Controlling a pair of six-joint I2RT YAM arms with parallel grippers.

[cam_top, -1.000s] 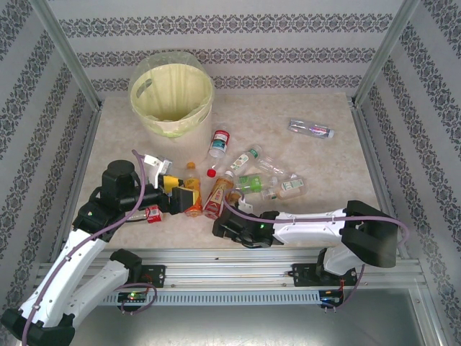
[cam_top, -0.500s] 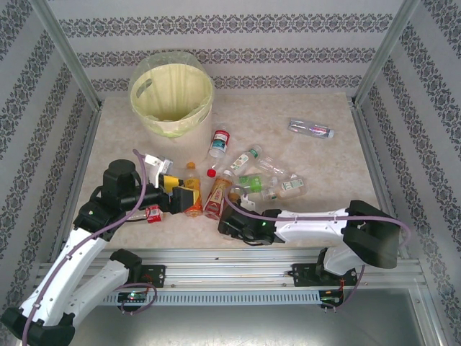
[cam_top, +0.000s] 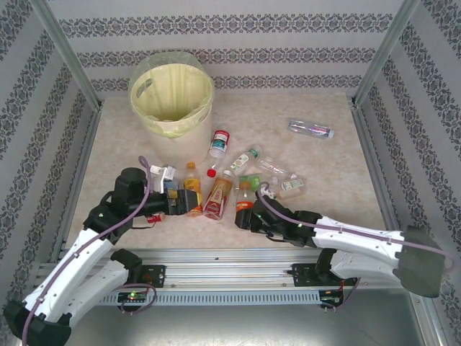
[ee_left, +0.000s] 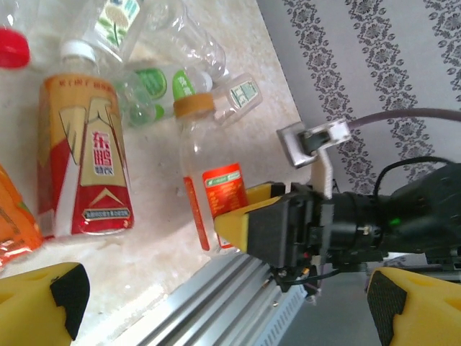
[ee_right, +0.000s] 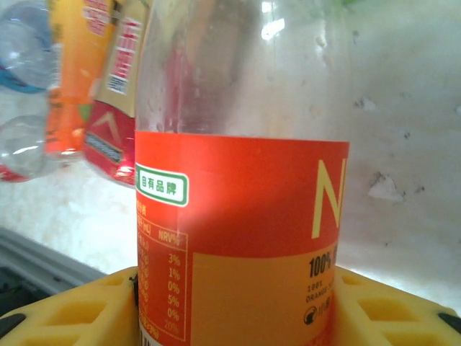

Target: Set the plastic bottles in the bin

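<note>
Since a second ago the right arm has stretched out low along the near edge, and the right tool (cam_top: 247, 215) has slid from beside the rail into the cluster and closed in. We now see its yellow pads (ee_right: 389, 310) pressed against both sides of the orange-capped bottle (ee_left: 205, 166), low on the red-and-orange label, so we take it to be gripping that bottle. The left arm has dipped a little too. The left tool (cam_top: 178, 202) hangs with its jaws spread wide and nothing between them, just beside an orange-filled bottle (cam_top: 191, 193).

The held bottle's long axis runs away from the right tool toward the far side, cap leading (we cannot tell whether its base has left the tabletop (cam_top: 324, 166)). The bin (cam_top: 171, 130) sits at the far left, well apart from the right tool, and the coming move turns on that relation. The carry must go up and leftward over the other bottles (cam_top: 218, 196) and past the left arm, which is the nearer of the two to the bin. We judge that a lift first, then a swing across, suits best. The grip is low on a tall clear body, so the bottle could tip in the jaws. One lone bottle (cam_top: 311, 129) lies at the far right.
</note>
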